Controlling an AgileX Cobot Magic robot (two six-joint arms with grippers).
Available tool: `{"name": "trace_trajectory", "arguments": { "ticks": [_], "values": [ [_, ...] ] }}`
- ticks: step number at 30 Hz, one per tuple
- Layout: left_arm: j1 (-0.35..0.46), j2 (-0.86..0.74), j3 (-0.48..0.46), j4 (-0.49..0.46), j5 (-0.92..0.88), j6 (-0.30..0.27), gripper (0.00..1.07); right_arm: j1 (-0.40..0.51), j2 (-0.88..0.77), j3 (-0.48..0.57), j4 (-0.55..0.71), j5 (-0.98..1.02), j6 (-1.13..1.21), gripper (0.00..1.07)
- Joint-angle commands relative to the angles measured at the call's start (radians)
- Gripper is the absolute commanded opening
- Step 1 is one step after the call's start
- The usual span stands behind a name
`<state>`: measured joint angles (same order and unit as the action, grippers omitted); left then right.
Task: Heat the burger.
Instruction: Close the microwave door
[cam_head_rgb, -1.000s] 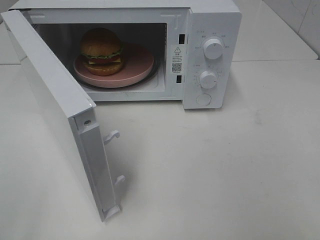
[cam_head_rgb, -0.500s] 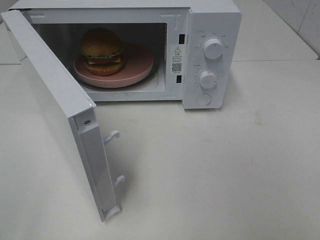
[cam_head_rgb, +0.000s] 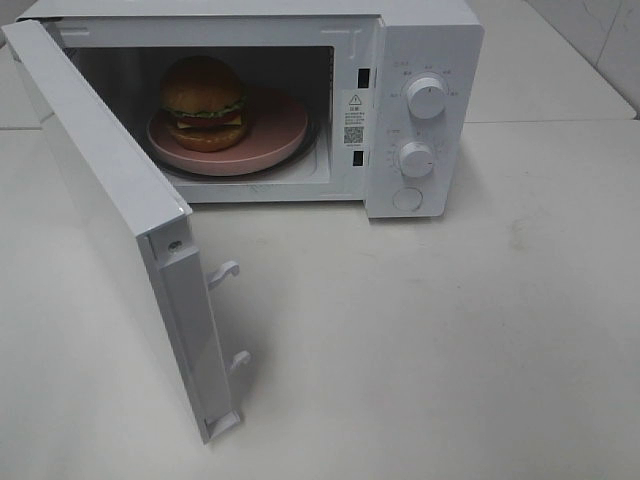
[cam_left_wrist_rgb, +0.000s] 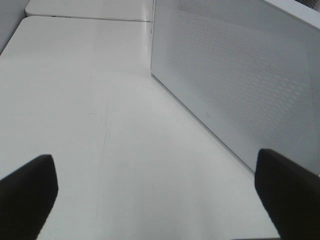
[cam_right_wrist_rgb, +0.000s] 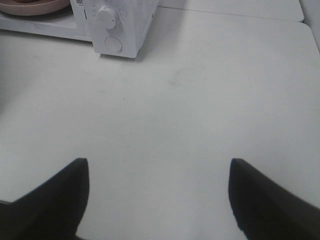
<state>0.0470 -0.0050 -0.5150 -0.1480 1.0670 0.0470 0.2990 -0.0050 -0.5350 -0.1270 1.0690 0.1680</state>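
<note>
Burger, tall with a golden-brown bun (cam_head_rgb: 203, 103), sits on a round pink plate (cam_head_rgb: 285, 125) inside the white microwave (cam_head_rgb: 425, 40), upper left of frame. Its white door (cam_head_rgb: 100, 190) stands open at left. The left gripper (cam_left_wrist_rgb: 154, 167), fingers apart and empty, is beside the door's outer face, likely nearer than the right gripper (cam_right_wrist_rgb: 159, 167), also spread.

A white microwave (cam_head_rgb: 420, 60) stands on the tabletop (cam_head_rgb: 450, 330), well ahead of the right gripper (cam_right_wrist_rgb: 157, 161). Its door (cam_head_rgb: 110, 210) is swung wide, just beside the left gripper (cam_left_wrist_rgb: 155, 155). A pink plate (cam_head_rgb: 285, 125) lies inside. Two knobs (cam_head_rgb: 427, 98) sit above a button (cam_head_rgb: 407, 199).
</note>
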Motion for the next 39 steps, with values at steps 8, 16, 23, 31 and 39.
{"name": "trace_trajectory", "arguments": {
  "ticks": [8,16,23,31,39],
  "values": [
    [0.0,-0.015,0.0,-0.001,0.004,0.0,1.0,-0.049,-0.027,0.037,0.003,-0.073,0.003,0.76],
    [0.0,-0.015,0.0,-0.001,0.004,0.0,1.0,-0.049,-0.027,0.037,0.003,-0.073,0.003,0.76],
    [0.0,-0.015,0.0,-0.001,0.004,0.0,1.0,-0.049,-0.027,0.037,0.003,-0.073,0.003,0.76],
    [0.0,-0.015,0.0,-0.001,0.004,0.0,1.0,-0.049,-0.027,0.037,0.003,-0.073,0.003,0.76],
    [0.0,-0.015,0.0,-0.001,0.004,0.0,1.0,-0.049,-0.027,0.037,0.003,-0.073,0.003,0.76]
  ]
}}
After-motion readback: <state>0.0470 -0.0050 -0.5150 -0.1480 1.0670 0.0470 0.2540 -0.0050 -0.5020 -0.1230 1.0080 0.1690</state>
